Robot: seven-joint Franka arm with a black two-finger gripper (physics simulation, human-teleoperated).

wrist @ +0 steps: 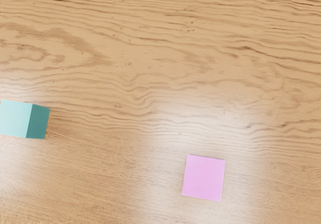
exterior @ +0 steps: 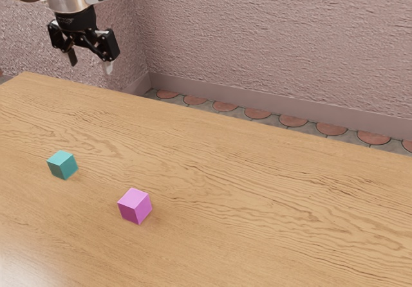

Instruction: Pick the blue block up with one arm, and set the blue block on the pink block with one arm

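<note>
The small blue-green cube, the blue block [exterior: 62, 165], sits on the light wooden desk [exterior: 257, 190] in the left part of the exterior frame, about midway down. It rests flat on the grained surface, turned so one corner faces the camera, and nothing touches it. Lower and toward the exterior view's right lies the small pink cube, the pink block [exterior: 134, 205], near the blue block but apart from it, with bare wood between them. It too rests flat on the desk.

In the wrist view the blue block [wrist: 22, 119] shows a pale top face and a darker side face. The pink block [wrist: 203, 178] shows as a plain pink square seen from straight above, well apart from the blue one across the wood grain of the desk [wrist: 175, 58].

The black two-finger end effector [exterior: 90, 60] hangs in the upper left of the exterior frame, high above the desk's far edge and well apart from both blocks. Its fingers [exterior: 108, 65] are spread wide, with nothing between them.

Behind the desk, a rough pinkish plaster wall [exterior: 277, 36] fills the upper frame, and a strip of reddish rounded floor tiles [exterior: 257, 113] runs along its base.
</note>
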